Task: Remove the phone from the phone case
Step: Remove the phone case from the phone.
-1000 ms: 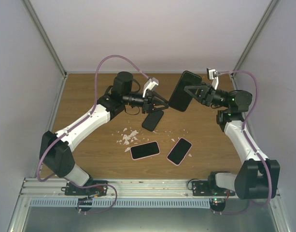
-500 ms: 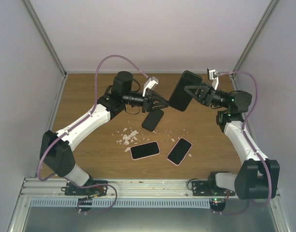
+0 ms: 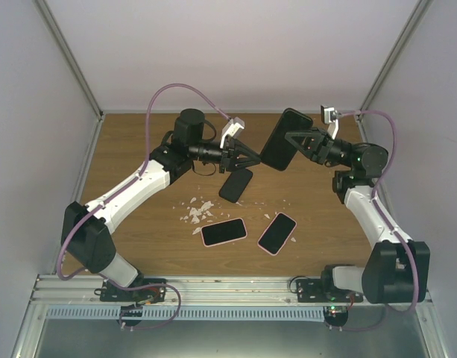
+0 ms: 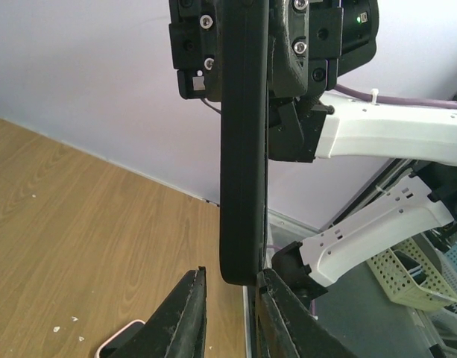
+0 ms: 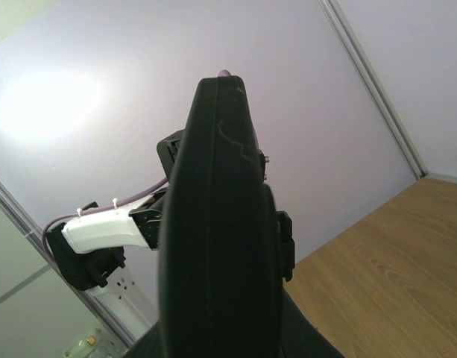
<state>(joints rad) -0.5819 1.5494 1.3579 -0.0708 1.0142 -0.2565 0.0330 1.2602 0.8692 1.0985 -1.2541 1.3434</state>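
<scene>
A black phone in a black case [image 3: 285, 140] is held up in the air above the back of the table by my right gripper [image 3: 294, 142], which is shut on it. It fills the right wrist view edge-on [image 5: 213, 224] and hides the fingers there. My left gripper [image 3: 256, 159] is open at the phone's lower left end. In the left wrist view the cased phone [image 4: 243, 149] stands edge-on. My left gripper [image 4: 232, 287] straddles its bottom tip: the right finger [image 4: 276, 294] is against it and the left finger [image 4: 189, 298] is a little apart.
A black phone [image 3: 236, 185] lies on the wooden table under the left gripper. Two pink-cased phones [image 3: 224, 231] [image 3: 277, 233] lie nearer the front. White scraps [image 3: 198, 212] are scattered to their left. Walls close off the left, the right and the back.
My left gripper has closed further around the phone's lower end. The right gripper still holds the phone in about the same place.
</scene>
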